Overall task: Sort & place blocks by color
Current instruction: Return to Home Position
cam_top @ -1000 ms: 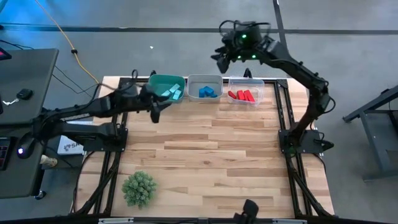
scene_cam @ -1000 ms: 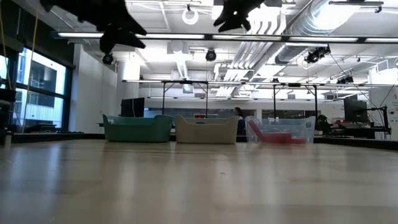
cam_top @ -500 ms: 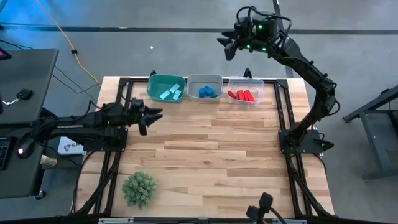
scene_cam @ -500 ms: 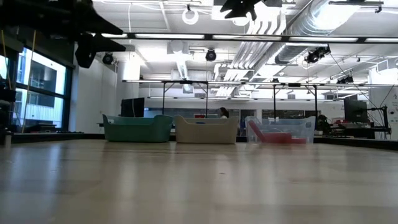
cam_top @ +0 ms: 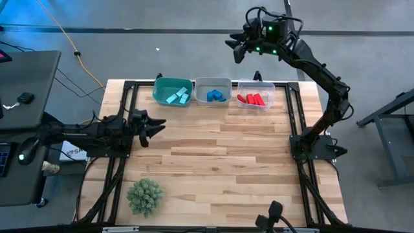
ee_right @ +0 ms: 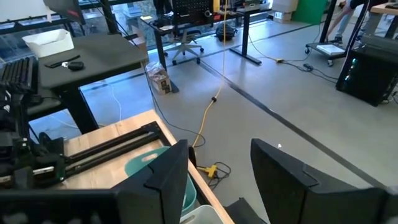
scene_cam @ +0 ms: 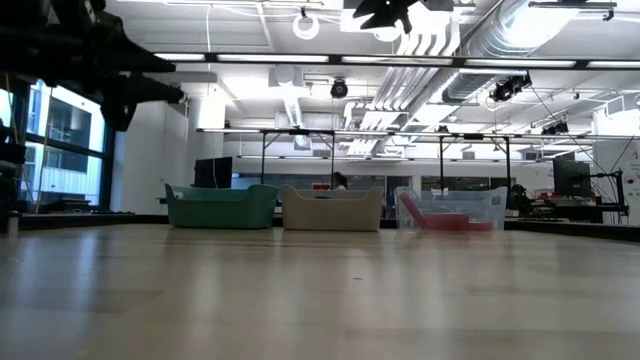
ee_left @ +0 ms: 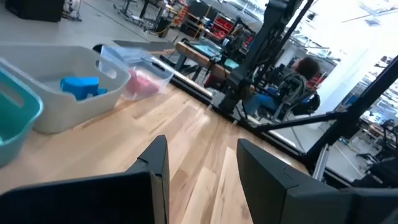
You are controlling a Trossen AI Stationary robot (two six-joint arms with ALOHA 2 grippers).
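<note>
All blocks lie in three bins at the table's far edge: light teal blocks (cam_top: 176, 97) in the green bin (cam_top: 162, 88), blue blocks (cam_top: 216, 96) in the grey bin (cam_top: 213, 83), red blocks (cam_top: 251, 99) in the clear bin (cam_top: 266, 90). My left gripper (cam_top: 157, 123) is open and empty, above the table's left side, near of the green bin. My right gripper (cam_top: 235, 50) is open and empty, raised beyond the far edge, above the floor. The left wrist view shows the blue blocks (ee_left: 82, 85) and the pink-looking red blocks (ee_left: 142, 84).
A green spiky plant-like ball (cam_top: 145, 196) sits at the near left corner of the table. The wooden tabletop (cam_top: 220, 162) between it and the bins is bare. A dark desk (cam_top: 29, 71) stands left of the table. The right arm's base (cam_top: 312, 145) is at the right edge.
My left gripper has drawn back from the green bin toward the table's left and near side. My right gripper has swung a little to the right beyond the far edge, then held still. The blocks and bins have stayed put.
</note>
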